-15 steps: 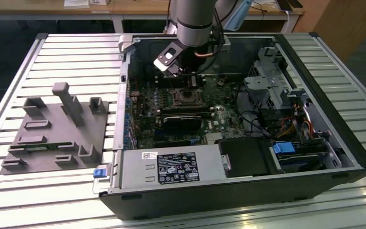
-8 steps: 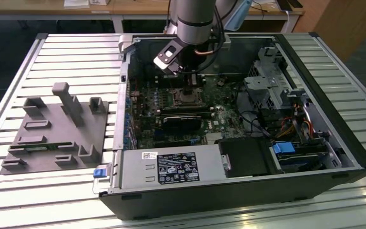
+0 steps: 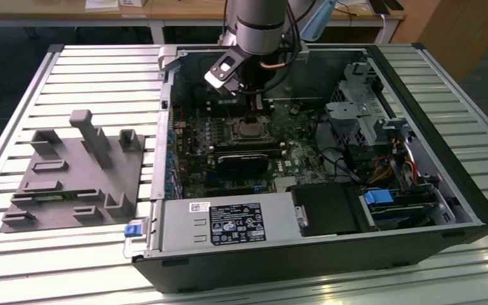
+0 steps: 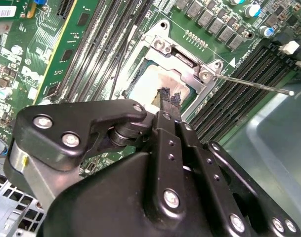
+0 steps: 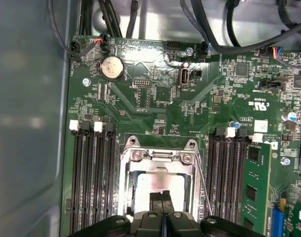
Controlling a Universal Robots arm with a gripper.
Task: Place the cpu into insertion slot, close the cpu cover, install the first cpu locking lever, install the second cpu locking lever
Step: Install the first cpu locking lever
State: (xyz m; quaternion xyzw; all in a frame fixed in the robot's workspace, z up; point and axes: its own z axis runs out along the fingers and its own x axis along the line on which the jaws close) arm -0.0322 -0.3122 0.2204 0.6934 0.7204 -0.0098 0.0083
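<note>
One cpu (image 5: 151,183), one cpu cover (image 5: 160,157), one pincer (image 5: 162,197)

The exterior view stands off from me, high up, looking down at a slant on the whole open case (image 3: 312,254) on its table (image 3: 83,70), with my arm (image 3: 257,25) reaching in from the far edge. Both wrist cameras ride close over the board (image 5: 140,113). The first wrist view faces almost square down on it, my gripper (image 5: 162,198) just showing over the cpu (image 5: 157,183). The second wrist view sits even nearer, looking slantwise along my gripper (image 4: 168,96) at the same cpu (image 4: 145,84). All three share the cpu (image 3: 249,129) and the board around it
</note>
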